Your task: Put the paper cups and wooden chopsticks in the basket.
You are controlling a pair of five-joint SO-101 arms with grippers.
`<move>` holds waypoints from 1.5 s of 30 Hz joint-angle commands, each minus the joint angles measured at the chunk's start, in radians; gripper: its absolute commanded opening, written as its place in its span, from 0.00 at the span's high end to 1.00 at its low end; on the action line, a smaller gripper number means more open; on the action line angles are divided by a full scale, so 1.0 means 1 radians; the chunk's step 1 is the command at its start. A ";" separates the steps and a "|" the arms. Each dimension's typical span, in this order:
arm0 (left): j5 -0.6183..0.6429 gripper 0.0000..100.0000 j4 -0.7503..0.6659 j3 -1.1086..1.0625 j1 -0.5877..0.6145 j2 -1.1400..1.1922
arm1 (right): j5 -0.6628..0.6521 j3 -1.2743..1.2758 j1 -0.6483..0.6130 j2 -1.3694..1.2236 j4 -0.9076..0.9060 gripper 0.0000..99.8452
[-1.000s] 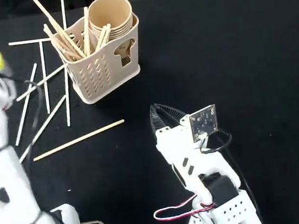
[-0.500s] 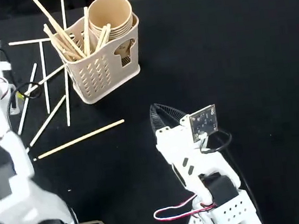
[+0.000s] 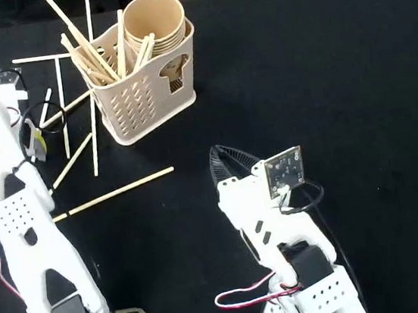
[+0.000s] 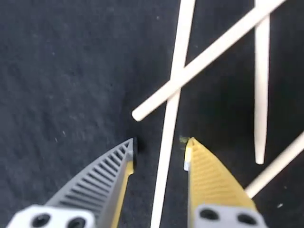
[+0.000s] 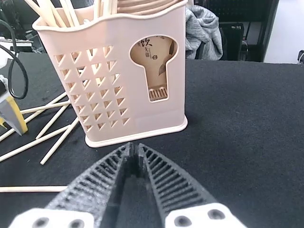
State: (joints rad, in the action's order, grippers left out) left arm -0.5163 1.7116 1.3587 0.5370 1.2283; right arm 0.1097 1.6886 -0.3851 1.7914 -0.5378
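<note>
L fingers (image 4: 203, 167) part-open, straddling chopstick (image 4: 169, 137) on table (image 4: 61, 71); R fingers (image 5: 164, 180) shut, facing basket (image 5: 114, 85) w/ cups (image 3: 152, 17).

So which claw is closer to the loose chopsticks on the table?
Left. The left gripper is open with one loose chopstick between its fingers; the right gripper sits shut before the basket, away from them.

Matt black cloth table (image 3: 351, 70); perforated plastic basket (image 3: 144, 96); pale wooden chopsticks (image 4: 165, 156).
</note>
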 commanded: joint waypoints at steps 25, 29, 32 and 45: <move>0.199 0.97 0.057 -0.318 0.079 -0.239 | -0.011 -0.001 0.012 0.015 0.005 0.98; 0.126 0.97 0.025 -0.759 0.041 -0.595 | -0.011 -0.001 0.011 0.015 0.005 0.98; 0.107 0.97 -0.074 -1.033 0.028 -0.853 | -0.011 -0.001 0.011 0.015 0.003 0.98; 0.281 0.97 -0.825 -1.917 0.027 -1.907 | -0.011 -0.001 0.011 0.015 0.000 0.98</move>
State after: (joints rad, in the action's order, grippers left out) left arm -0.3491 1.0917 -0.4043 0.5769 -0.3659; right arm 0.1097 1.6886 -0.3851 1.7914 -0.5378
